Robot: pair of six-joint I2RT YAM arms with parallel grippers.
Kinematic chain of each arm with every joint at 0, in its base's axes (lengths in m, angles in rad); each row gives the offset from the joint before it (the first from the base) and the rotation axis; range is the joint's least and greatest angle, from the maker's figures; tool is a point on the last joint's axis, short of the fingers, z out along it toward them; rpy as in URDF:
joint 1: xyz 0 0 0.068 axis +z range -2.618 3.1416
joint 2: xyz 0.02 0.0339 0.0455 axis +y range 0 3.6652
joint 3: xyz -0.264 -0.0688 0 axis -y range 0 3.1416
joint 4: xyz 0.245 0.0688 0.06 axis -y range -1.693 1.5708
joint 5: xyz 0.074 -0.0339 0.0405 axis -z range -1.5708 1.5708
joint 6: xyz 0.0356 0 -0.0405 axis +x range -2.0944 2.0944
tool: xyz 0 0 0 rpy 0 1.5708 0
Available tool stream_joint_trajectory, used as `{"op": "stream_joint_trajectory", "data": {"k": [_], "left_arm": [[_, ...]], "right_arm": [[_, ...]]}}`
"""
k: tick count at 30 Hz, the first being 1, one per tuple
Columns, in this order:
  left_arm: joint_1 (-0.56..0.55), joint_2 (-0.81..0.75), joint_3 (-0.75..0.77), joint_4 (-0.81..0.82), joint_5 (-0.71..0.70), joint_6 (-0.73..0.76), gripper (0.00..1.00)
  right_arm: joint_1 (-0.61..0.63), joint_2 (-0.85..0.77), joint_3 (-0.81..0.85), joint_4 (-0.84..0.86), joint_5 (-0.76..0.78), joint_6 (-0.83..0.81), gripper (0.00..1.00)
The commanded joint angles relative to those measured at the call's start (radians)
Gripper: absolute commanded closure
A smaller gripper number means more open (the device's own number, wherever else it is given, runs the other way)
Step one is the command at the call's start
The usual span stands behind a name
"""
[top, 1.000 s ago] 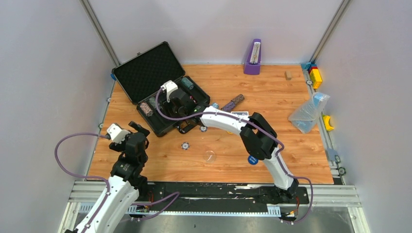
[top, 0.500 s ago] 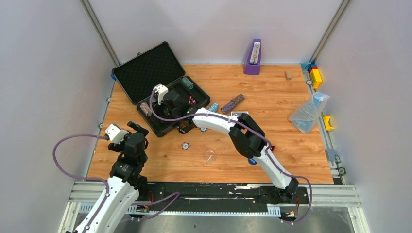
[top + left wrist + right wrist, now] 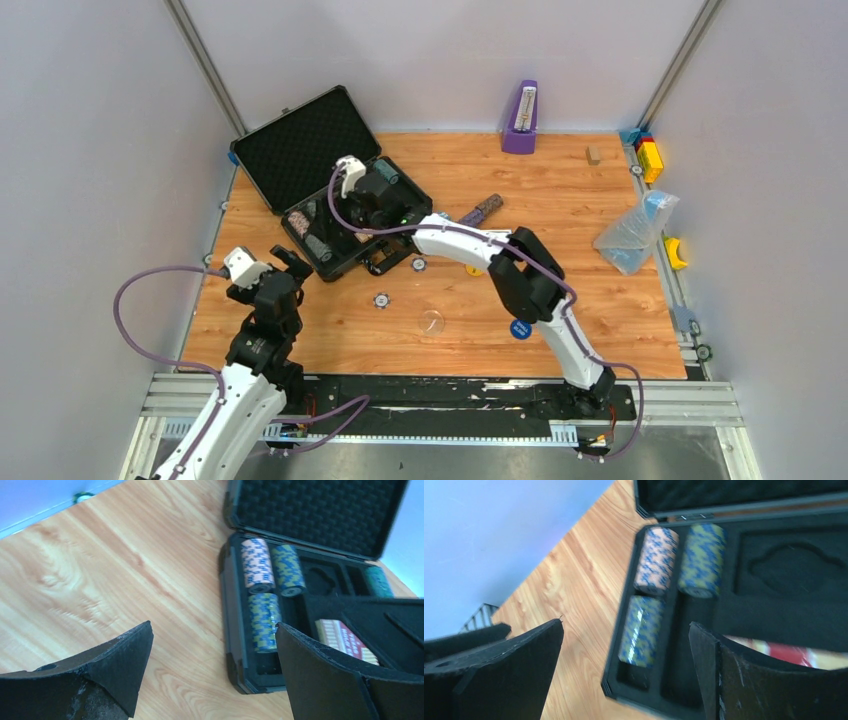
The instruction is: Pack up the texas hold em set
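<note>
The dark briefcase (image 3: 395,188) lies open at the table's back left, lid (image 3: 300,148) propped back. Its foam tray holds a pink chip roll (image 3: 257,565), two blue-yellow rolls (image 3: 289,569) (image 3: 264,621), a teal roll (image 3: 377,580) and a red card deck (image 3: 345,640). My right gripper (image 3: 352,212) hovers open over the tray with nothing between its fingers; in its wrist view the gripper (image 3: 625,624) frames the front blue-yellow roll (image 3: 641,630). My left gripper (image 3: 290,262) is open and empty near the case's front-left corner (image 3: 235,672). A purple roll (image 3: 480,211) and two round buttons (image 3: 381,299) (image 3: 419,264) lie on the table.
A clear round disc (image 3: 431,322) and a blue disc (image 3: 519,329) lie near the front. A purple metronome (image 3: 520,118) stands at the back, a wooden block (image 3: 593,154) and coloured blocks (image 3: 648,152) at back right, and a plastic bag (image 3: 635,232) at right.
My right gripper has opened, leaving a blue-yellow chip roll in the tray's front-left slot, and has pulled back to the right. The left arm has barely shifted.
</note>
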Motion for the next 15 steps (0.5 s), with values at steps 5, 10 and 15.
{"op": "stream_joint_trajectory", "data": {"k": [5, 10, 15], "left_arm": [[0.002, 0.039, -0.007, 0.226, 0.289, 0.172, 0.00], [0.002, 0.147, 0.018, 0.229, 0.283, 0.151, 0.00], [0.002, 0.320, 0.060, 0.304, 0.430, 0.193, 0.10]], "right_arm": [[-0.003, -0.484, -0.436, 0.094, 0.360, -0.134, 0.00], [-0.001, -0.711, -0.701, -0.020, 0.522, -0.146, 0.00], [-0.003, -0.907, -0.964, -0.015, 0.659, -0.179, 0.00]]}}
